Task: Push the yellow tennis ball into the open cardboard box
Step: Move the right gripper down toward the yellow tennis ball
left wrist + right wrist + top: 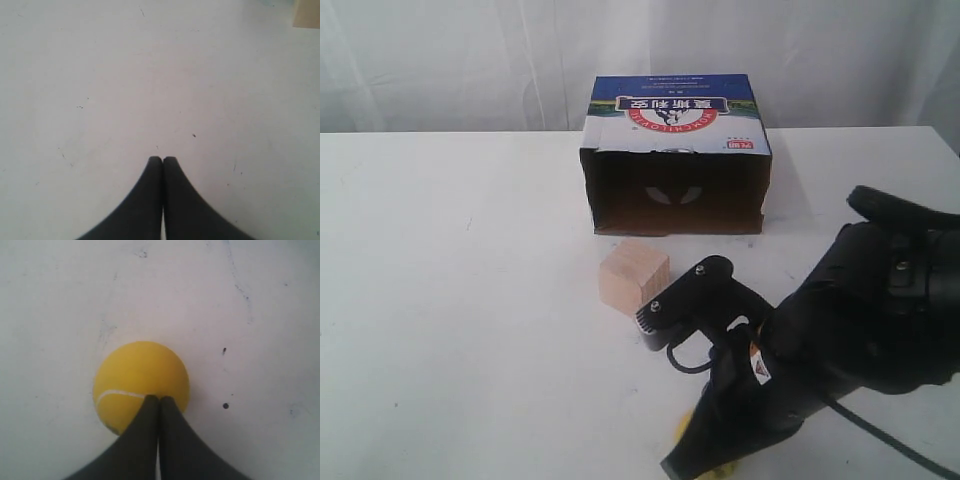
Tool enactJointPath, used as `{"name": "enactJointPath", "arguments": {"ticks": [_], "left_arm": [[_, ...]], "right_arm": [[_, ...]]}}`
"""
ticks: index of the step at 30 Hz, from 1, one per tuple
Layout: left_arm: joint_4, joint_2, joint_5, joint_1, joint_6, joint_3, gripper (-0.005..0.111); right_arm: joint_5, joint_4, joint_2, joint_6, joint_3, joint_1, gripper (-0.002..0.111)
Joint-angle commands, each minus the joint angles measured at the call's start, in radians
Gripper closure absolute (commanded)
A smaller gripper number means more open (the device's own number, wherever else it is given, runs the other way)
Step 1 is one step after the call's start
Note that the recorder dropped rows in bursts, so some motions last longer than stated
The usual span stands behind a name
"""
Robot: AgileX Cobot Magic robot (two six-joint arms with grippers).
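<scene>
The yellow tennis ball [137, 372] lies on the white table, with its white seam showing. My right gripper [160, 399] is shut, and its closed tips are over the ball without holding it. In the exterior view my right arm covers most of the ball [684, 425], so only yellow slivers show at the bottom edge. The open cardboard box [678, 165] stands at the back centre, its dark opening facing the front. My left gripper [163, 159] is shut over bare table and does not show in the exterior view.
A pale wooden cube [633, 277] sits between the ball and the box opening, just in front of the box; its corner shows in the left wrist view [306, 13]. A white curtain hangs behind the table [450, 300].
</scene>
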Motion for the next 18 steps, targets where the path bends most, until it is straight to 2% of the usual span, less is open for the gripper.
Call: {"name": "enactJointPath", "arguments": {"ticks": [1, 10, 18], "left_arm": [[0.002, -0.005, 0.017, -0.005, 0.002, 0.004, 0.107], [0.002, -0.005, 0.017, -0.005, 0.002, 0.004, 0.107], [0.002, -0.005, 0.017, -0.005, 0.002, 0.004, 0.107]], "right_arm": [[-0.021, -0.036, 0.007, 0.010, -0.007, -0.035, 0.108], [-0.042, -0.069, -0.040, 0.035, -0.009, -0.084, 0.108], [-0.005, -0.023, -0.124, 0.050, -0.009, -0.031, 0.108]]}}
